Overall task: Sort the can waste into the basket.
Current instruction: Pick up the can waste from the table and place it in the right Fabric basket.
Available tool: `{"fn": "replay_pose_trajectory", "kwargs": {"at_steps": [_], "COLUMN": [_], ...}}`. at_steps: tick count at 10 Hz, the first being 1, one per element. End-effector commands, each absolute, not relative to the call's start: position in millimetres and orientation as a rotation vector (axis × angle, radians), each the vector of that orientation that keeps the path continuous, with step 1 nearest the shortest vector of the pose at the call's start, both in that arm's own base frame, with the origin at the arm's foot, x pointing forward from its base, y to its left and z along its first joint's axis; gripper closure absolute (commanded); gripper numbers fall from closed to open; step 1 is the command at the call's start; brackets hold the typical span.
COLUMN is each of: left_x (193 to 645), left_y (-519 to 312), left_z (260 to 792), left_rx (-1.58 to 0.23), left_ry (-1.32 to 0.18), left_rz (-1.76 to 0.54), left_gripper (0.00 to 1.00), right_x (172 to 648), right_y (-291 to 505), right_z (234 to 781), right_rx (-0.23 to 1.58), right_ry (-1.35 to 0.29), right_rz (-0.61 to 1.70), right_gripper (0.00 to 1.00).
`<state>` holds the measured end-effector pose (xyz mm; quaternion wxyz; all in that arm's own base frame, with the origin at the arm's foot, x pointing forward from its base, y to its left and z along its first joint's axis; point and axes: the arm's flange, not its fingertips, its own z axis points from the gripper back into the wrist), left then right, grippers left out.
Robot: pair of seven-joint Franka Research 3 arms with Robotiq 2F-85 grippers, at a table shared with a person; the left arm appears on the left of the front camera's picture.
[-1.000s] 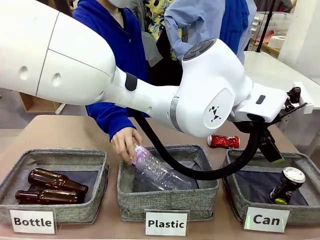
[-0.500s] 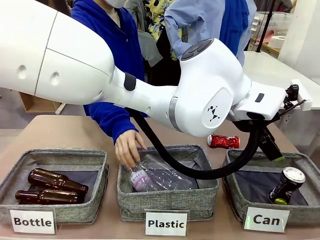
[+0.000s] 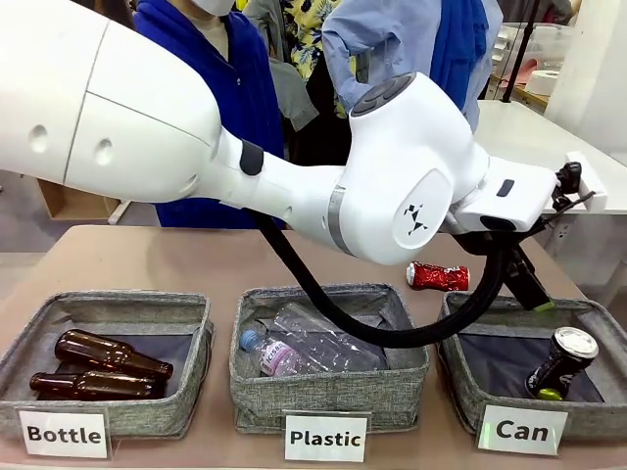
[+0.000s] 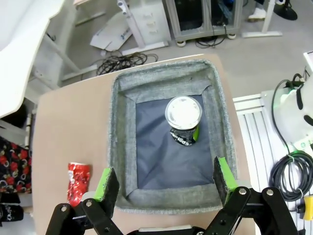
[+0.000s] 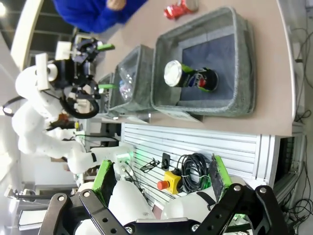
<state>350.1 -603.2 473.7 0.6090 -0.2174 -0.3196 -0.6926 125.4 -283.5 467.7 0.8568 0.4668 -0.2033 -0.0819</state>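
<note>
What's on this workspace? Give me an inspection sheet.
Surface: brown table, no spills seen.
Job's things: black can leaning inside Can basket; crushed red can on table behind it.
Clutter: plastic bottles in Plastic basket; two brown bottles in Bottle basket.
Grippers: left gripper open, empty, above Can basket; right gripper open, empty.
Cables: black hose over Plastic basket; coiled cables beside table.
Surroundings: people at far side.

basket (image 3: 456, 387): rough grey woven cloth, smooth dark matt liner; dark can (image 3: 558, 367) inside it: glossy, bright metal top; crushed red can (image 3: 438, 277) just behind basket: shiny crinkled metal; table (image 3: 147, 259): matt brown
</note>
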Motion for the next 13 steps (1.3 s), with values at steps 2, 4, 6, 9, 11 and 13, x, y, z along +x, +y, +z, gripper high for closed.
{"fn": "replay_pose_trajectory", "kwargs": {"at_steps": [2,4,6,9,11,13], "left_x": [337.3,335.0,348.6,355.0,363.1,361.9], "left_y": [-533.6,-456.7,-362.9,-164.6,-36.8,52.9], "left_z": [511.5,558.6,585.0,580.2,559.0,517.7], "left_rx": [-0.445,-0.446,-0.476,-0.539,-0.677,-0.884], "left_ry": [-0.724,-0.682,-0.628,-0.655,-0.615,-0.516], "left_rz": [-1.552,-1.431,-1.237,-0.901,-0.697,-0.565], "left_gripper": [0.0,0.0,0.0,0.0,0.0,0.0], "right_x": [157.4,207.7,259.5,317.9,337.7,347.4], "right_y": [-265.2,-213.4,-155.2,-55.3,-8.2,13.5], "right_z": [472.7,484.2,496.6,480.8,465.7,457.1], "right_rx": [1.029,0.979,1.06,1.099,1.139,1.291], "right_ry": [-0.381,-0.337,-0.275,-0.104,-0.038,-0.108], "right_rz": [-0.084,-0.054,0.068,0.245,0.297,0.306], "right_gripper": [0.0,0.0,0.0,0.0,0.0,0.0]}}
